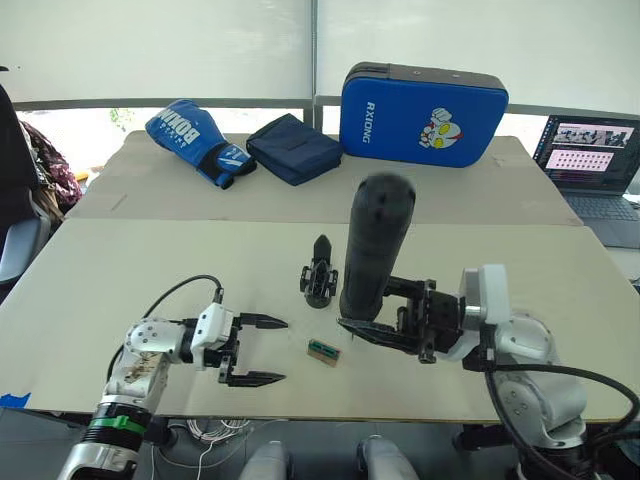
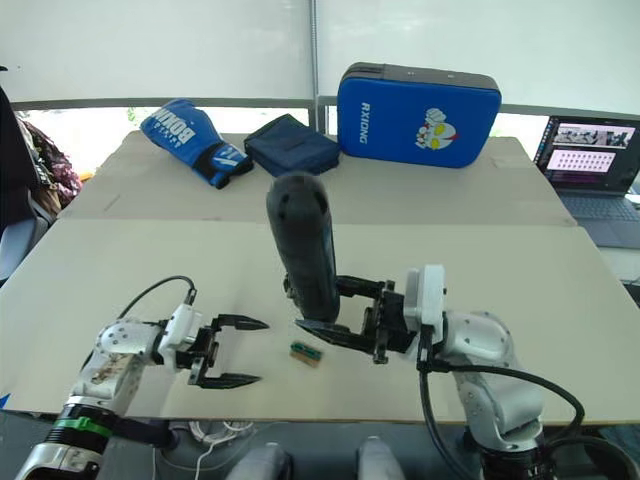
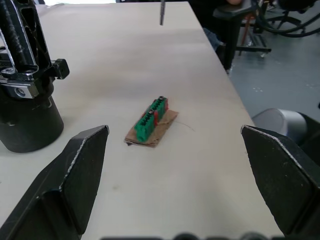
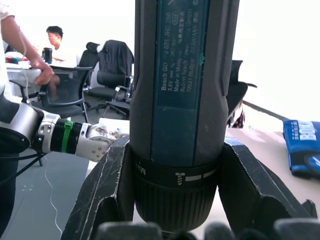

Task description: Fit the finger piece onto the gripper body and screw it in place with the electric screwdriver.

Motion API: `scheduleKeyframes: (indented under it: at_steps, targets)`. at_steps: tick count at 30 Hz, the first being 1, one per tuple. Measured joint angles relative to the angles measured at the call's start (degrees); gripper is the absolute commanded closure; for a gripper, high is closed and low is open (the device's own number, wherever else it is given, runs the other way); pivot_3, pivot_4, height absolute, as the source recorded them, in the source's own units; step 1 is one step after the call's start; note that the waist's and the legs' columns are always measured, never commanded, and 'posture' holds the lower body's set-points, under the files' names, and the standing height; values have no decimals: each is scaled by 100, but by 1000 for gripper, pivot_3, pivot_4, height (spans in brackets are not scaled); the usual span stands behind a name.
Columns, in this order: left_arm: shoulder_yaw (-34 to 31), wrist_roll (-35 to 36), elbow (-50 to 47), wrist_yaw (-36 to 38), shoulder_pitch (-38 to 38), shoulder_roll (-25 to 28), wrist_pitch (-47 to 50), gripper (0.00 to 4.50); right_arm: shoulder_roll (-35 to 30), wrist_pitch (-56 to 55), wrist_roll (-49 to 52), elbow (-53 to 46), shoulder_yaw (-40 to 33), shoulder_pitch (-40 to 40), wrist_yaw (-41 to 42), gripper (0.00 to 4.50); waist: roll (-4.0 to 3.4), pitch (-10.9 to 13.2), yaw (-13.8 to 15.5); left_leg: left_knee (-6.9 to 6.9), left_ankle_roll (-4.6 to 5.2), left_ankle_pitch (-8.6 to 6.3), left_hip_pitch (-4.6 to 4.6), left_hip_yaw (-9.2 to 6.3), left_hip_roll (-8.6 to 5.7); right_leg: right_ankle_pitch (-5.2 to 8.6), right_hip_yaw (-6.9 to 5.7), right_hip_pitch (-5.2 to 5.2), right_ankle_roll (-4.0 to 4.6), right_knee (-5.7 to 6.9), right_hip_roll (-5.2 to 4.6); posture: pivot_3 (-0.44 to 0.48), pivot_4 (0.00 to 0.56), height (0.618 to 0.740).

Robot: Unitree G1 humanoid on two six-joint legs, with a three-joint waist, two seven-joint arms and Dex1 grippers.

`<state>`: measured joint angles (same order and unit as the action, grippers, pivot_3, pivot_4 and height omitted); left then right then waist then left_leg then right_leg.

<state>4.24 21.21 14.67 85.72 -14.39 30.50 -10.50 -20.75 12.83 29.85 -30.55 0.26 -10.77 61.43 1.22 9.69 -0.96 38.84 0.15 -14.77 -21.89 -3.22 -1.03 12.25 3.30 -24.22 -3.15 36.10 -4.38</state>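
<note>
The right gripper (image 1: 385, 318) clamps the electric screwdriver (image 1: 375, 245) upright, bit down, apparently for driving; the gripper body (image 1: 319, 274) stands just beside it while the left gripper (image 1: 262, 350) moves, fingers apart

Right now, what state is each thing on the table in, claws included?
Screwdriver: upright, clamped in right claw.
Right claw: shut on screwdriver.
Left claw: open, holding nothing, just above the table.
Gripper body: standing on the table, finger up.
Green block: lying flat, untouched.
</note>
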Motion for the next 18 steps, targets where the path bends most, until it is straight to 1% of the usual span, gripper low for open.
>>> scheduleKeyframes:
  at_steps: [5, 11, 18]
  targets:
    - [228, -343, 546, -363, -271, -318, -52, 0, 125, -472, -182, 484, 310, -131, -10, 2574, 0, 0, 2, -3, 0, 0, 1, -3, 0, 0, 0, -4, 2, 6, 2, 0, 150, 740]
    - [425, -457, 568, -406, -368, -471, -169, 0, 216, -888, -391, 906, 763, -242, 40, 2574, -1, -1, 16, -2, 0, 0, 3, -3, -4, 0, 0, 1, 1, 4, -2, 0, 150, 740]
    - [511, -523, 568, -437, -379, -558, -179, 0, 195, -1049, -395, 1042, 957, -241, 83, 2574, -2, -1, 28, -2, 0, 0, 6, -3, -5, 0, 0, 5, 1, 3, -2, 0, 150, 740]
